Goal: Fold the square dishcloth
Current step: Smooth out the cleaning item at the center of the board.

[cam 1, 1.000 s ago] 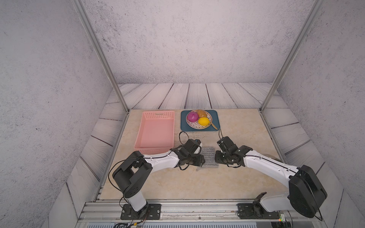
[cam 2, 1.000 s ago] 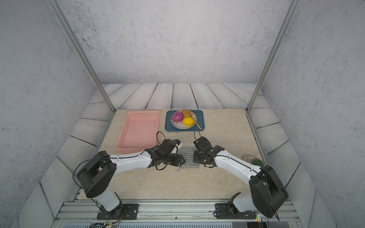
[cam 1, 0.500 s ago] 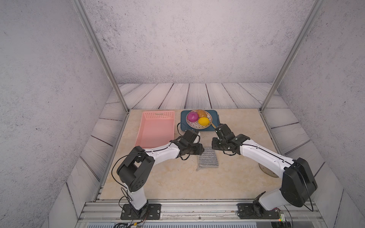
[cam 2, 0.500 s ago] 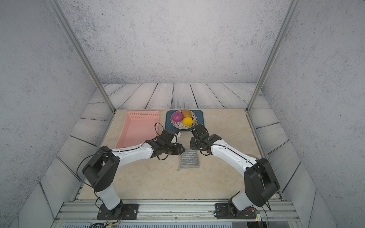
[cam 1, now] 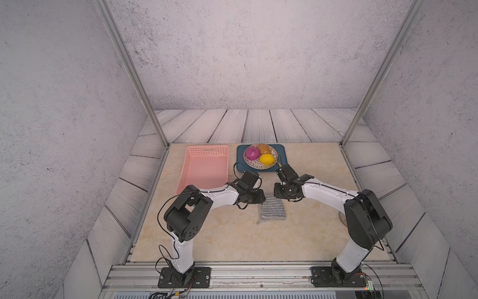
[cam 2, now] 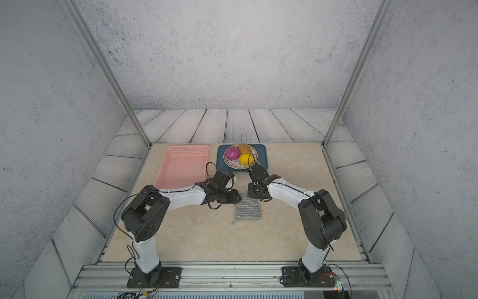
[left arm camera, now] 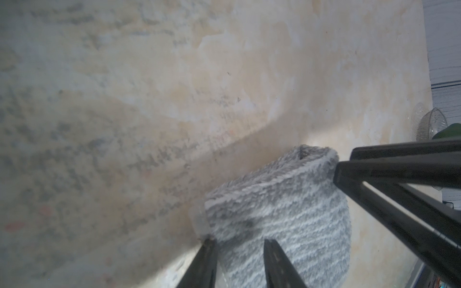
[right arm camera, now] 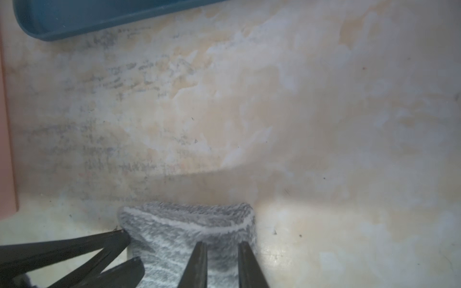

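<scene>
the square dishcloth (cam 1: 273, 211) is lying in the middle of the table (cam 1: 232, 240) as a roughly square doubled piece, its far edge bulging. the right gripper (right arm camera: 221, 245) is pinching that edge; the left gripper (left arm camera: 238, 243) is straddling a corner, jaws apart, grip unclear. seemingly one fold is done; flattening and release are remaining.

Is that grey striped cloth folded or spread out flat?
Folded. The square dishcloth lies as a compact, roughly square piece, and a wrist view shows its edge doubled over.

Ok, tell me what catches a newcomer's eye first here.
The fuzzy grey white-striped dishcloth lies mid-table, with the left gripper and right gripper both at its far edge. Behind sit a pink plastic basket and a round plate of colourful produce on a blue tray.
</scene>
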